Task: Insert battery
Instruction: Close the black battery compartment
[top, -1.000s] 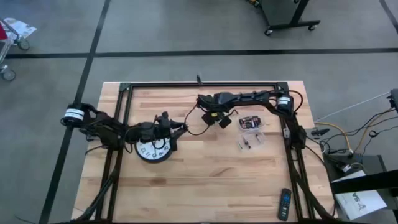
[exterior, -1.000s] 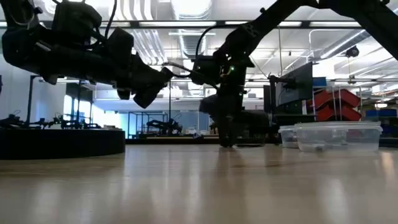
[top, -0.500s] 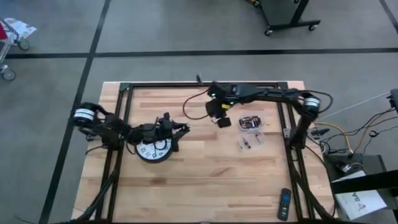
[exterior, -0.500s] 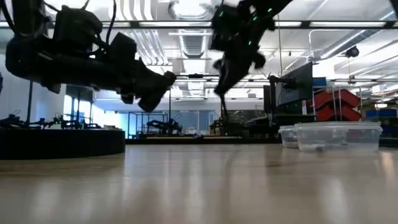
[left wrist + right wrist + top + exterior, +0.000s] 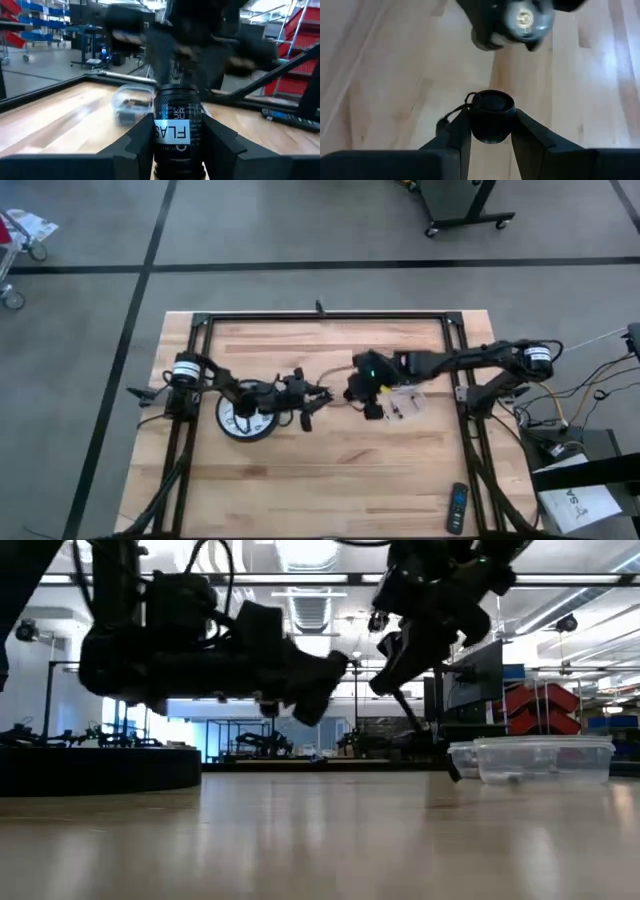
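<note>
My left gripper (image 5: 177, 137) is clamped on the black flashlight (image 5: 176, 120), whose long axis stands upright across the fingers, open end toward my right arm. My right gripper (image 5: 490, 131) grips a round black cap (image 5: 491, 115) with a lanyard; just beyond it I see the flashlight's end face-on. From above, both grippers meet mid-table (image 5: 330, 460), with the clock (image 5: 243, 420) behind my left gripper and the clear container (image 5: 405, 402) beside my right.

Black flashlight (image 5: 176, 131) and its detached cap (image 5: 491, 115)
</note>
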`<state>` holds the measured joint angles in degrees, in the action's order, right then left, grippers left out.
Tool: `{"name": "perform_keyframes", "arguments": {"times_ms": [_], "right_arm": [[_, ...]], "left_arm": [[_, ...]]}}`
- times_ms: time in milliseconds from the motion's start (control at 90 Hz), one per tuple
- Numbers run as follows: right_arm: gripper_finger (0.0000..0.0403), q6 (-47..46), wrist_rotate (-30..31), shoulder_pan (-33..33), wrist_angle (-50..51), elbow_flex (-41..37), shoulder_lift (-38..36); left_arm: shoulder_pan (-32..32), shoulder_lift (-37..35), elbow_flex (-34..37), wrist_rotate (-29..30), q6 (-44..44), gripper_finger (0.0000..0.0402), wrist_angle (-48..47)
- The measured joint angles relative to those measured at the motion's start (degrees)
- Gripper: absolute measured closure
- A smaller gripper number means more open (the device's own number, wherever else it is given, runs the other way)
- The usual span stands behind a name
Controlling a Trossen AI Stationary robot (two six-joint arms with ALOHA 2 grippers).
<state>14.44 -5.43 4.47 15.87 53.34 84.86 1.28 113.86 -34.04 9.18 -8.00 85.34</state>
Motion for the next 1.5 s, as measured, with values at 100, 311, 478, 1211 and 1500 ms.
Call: {"name": "perform_keyframes", "arguments": {"times_ms": [100,311,478,1211,1500], "right_arm": [[0.0312,-0.4,5.4,-3.0,-1.6,-0.5,0.0],[0.0315,-0.4,8.7,-6.5,-1.1,0.3,-0.1],[0.0311,-1.5,10.8,-8.0,-3.9,0.3,0.3],[0.0310,-2.7,9.2,-10.0,-2.7,-1.0,0.5],[0.0313,-5.2,6.1,-13.1,-13.4,-5.8,-0.1]], "left_arm": [[0.2,-0.2,-2.0,-1.3,-0.4,0.0296,-5.8],[2.3,-0.6,-4.8,-2.7,-0.6,0.0297,-13.3],[3.1,-0.6,-6.9,-3.3,0.0,0.0280,-14.7],[4.5,-0.6,-4.5,-0.2,2.0,0.0295,-18.5],[6.6,-0.6,-3.0,2.1,4.3,0.0293,-17.1]]}}
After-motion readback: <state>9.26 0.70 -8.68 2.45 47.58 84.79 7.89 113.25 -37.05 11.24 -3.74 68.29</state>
